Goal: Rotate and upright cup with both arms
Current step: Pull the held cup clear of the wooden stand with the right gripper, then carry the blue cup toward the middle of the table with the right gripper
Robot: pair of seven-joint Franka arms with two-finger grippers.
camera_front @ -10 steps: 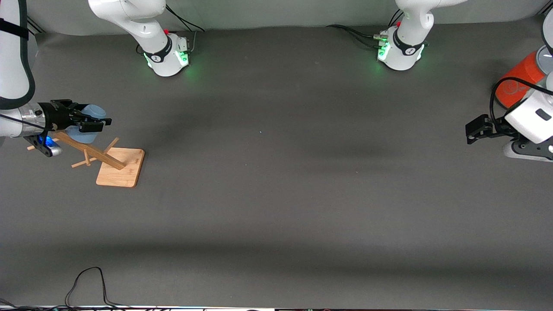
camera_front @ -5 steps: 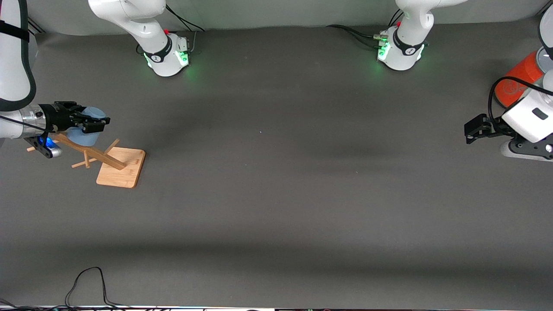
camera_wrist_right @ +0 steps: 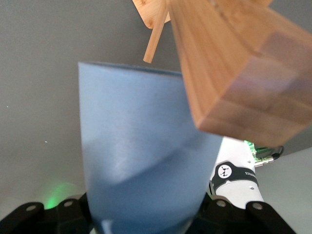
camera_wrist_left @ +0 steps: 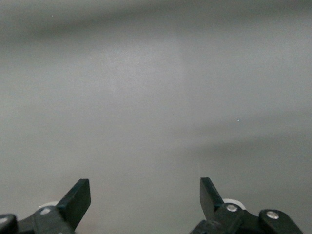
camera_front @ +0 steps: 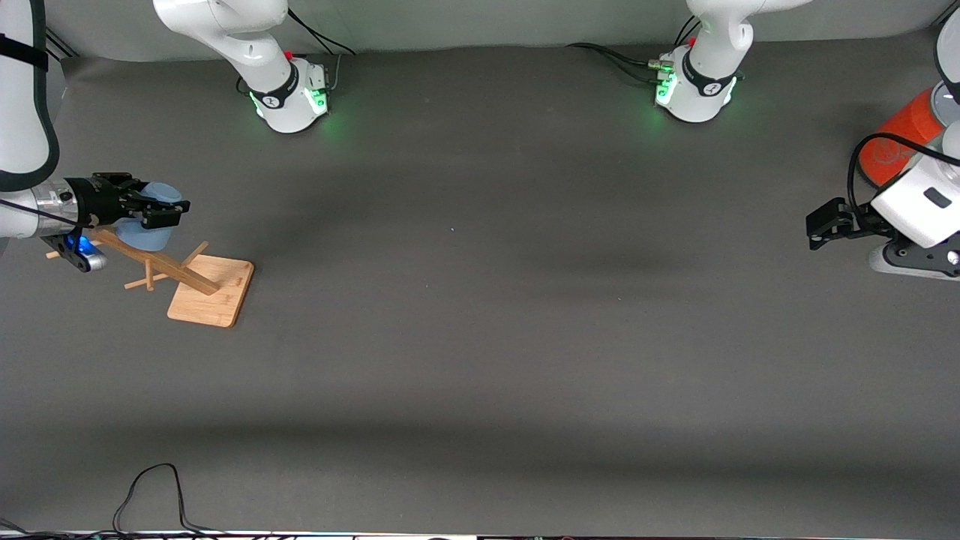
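The light-blue cup [camera_front: 147, 233] hangs at the top of a wooden rack [camera_front: 211, 289] near the right arm's end of the table. My right gripper [camera_front: 166, 213] is closing on the cup, one finger on each side of it. In the right wrist view the cup [camera_wrist_right: 141, 156] fills the space between the jaws, with the rack's thick post [camera_wrist_right: 234, 73] right beside it. My left gripper [camera_front: 817, 227] waits over the table at the left arm's end. It is open, and nothing lies between its fingertips [camera_wrist_left: 79, 191].
A large orange cylinder [camera_front: 900, 142] stands beside the left arm's wrist at the table's end. The rack's square wooden base rests on the grey mat [camera_front: 480, 315], with thin pegs sticking out of the post. A black cable [camera_front: 150, 487] loops along the table's near edge.
My right gripper's jaws have begun to close on the cup, and gripper and cup have stayed at about the same height at the rack. The left gripper has barely shifted.
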